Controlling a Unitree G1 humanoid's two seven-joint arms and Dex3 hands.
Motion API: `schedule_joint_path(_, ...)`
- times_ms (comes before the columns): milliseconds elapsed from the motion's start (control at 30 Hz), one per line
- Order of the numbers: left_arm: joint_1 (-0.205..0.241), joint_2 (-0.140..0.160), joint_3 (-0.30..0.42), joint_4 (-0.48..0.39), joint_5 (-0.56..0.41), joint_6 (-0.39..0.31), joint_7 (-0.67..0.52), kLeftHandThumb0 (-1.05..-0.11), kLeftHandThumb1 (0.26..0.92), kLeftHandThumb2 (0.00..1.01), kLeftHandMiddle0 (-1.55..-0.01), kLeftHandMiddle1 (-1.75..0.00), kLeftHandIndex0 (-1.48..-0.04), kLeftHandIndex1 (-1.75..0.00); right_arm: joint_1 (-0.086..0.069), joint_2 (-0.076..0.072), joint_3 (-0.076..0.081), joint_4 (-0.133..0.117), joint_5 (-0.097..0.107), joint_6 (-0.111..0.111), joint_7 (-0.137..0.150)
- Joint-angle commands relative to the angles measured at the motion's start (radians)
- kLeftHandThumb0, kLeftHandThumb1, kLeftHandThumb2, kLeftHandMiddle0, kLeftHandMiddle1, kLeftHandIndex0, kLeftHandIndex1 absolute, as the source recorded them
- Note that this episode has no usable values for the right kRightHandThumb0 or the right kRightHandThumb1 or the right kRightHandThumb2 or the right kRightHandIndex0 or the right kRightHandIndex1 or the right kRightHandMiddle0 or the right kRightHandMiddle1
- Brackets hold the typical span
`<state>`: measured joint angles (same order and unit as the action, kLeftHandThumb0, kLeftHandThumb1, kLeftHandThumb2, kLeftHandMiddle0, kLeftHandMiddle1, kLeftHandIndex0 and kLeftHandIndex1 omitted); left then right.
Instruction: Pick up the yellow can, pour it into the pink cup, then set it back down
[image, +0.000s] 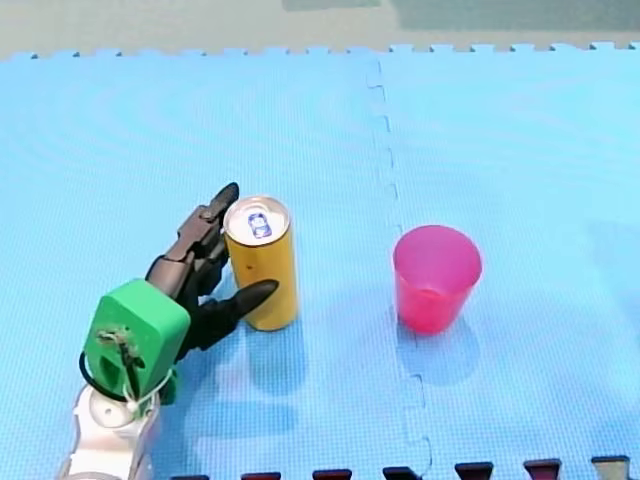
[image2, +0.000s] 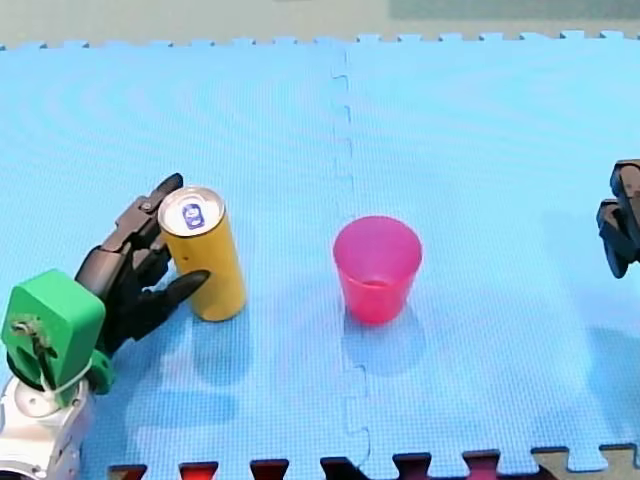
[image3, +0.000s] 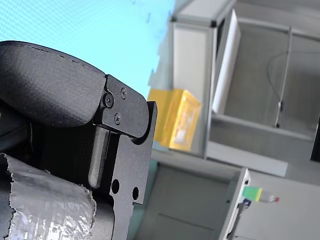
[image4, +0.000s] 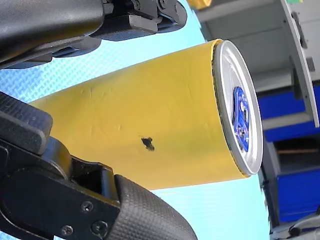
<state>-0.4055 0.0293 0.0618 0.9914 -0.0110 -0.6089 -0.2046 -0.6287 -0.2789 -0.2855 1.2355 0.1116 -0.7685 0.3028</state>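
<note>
The yellow can (image: 262, 265) stands upright on the blue mat, left of centre, silver lid with a blue tab facing up. My left hand (image: 247, 243) reaches in from the lower left and brackets the can: its thumb (image: 250, 297) is at the can's front about halfway up, while the other fingers (image: 210, 225) sit behind its upper part. In the second wrist view the can (image4: 150, 130) lies between the dark fingers, with a strip of mat showing between one finger and the can's side. The pink cup (image: 436, 275) stands upright to the can's right. My right hand (image2: 624, 215) hovers at the far right edge, holding nothing.
Blue foam mat tiles (image: 500, 130) cover the whole surface, with a jigsaw seam (image: 385, 150) running front to back just left of the cup. The first wrist view looks out on a yellow box (image3: 176, 120) and grey shelving beyond the mat.
</note>
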Motion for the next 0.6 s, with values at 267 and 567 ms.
schedule_joint_path(267,0.000,0.010,0.004,-0.006,-0.013,0.024,-0.026,-1.041,0.839,0.00,-0.20,0.00,-0.19,0.00,0.003,-0.008,-0.005,0.000,0.007,-0.002,0.003)
schedule_joint_path(567,-0.007,0.021,0.011,0.009,-0.021,0.024,-0.041,-1.047,0.861,0.01,-0.20,0.00,-0.19,0.00,-0.001,-0.009,-0.006,0.000,0.006,-0.001,0.007)
